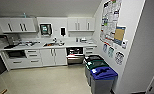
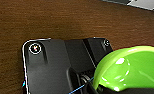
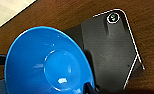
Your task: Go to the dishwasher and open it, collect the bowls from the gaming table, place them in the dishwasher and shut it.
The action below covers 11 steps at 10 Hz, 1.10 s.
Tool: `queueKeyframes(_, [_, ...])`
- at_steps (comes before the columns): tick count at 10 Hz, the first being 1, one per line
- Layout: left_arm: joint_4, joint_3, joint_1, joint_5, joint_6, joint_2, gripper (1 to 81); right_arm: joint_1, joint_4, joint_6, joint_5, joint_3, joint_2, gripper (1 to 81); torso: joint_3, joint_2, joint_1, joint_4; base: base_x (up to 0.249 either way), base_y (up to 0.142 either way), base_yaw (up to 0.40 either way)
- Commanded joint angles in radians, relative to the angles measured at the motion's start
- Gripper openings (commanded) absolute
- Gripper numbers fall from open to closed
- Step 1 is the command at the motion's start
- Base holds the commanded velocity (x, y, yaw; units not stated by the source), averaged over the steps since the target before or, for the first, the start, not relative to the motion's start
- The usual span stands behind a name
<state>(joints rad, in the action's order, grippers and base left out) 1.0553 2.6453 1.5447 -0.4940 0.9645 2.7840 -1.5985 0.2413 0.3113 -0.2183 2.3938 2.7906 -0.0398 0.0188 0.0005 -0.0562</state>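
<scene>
Bowls in transit; dishwasher (image 1: 75, 55) open under the counter (image 1: 38, 46).

The green bowl (image 2: 133, 67) sits at the left gripper and the blue bowl (image 3: 49, 63) at the right, apparently carried for loading. Finger state of either gripper cannot be determined. Waste bins (image 1: 99, 72) stand beside the dishwasher.

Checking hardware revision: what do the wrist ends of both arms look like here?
Both wrist views show a wide matte black plate with rounded corners, pale-edged, and round ringed fittings at the corners. On the left, a thin blue cable crosses dark jointed parts beside the plate. Fingers are hard to make out.
</scene>
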Motion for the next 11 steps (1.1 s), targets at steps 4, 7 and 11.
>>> queueKeyframes(4, [0.008,0.004,-0.045,0.012,-0.004,-0.020,1.0,0.036,0.023,-0.003,0.034,-0.006,-0.009,1.0,0.000,0.000,0.000,0.000,0.139,0.000,0.000])
queueKeyframes(7, [0.008,0.004,-0.045,0.012,-0.004,-0.024,1.0,0.036,0.029,-0.003,0.034,-0.006,-0.009,1.0,0.000,0.000,0.001,0.000,0.122,0.000,0.000])
queueKeyframes(11, [0.008,0.004,-0.045,0.012,-0.004,-0.024,1.0,0.034,0.029,-0.003,0.034,-0.006,-0.007,1.0,0.000,0.000,0.000,0.000,0.115,0.000,0.000])
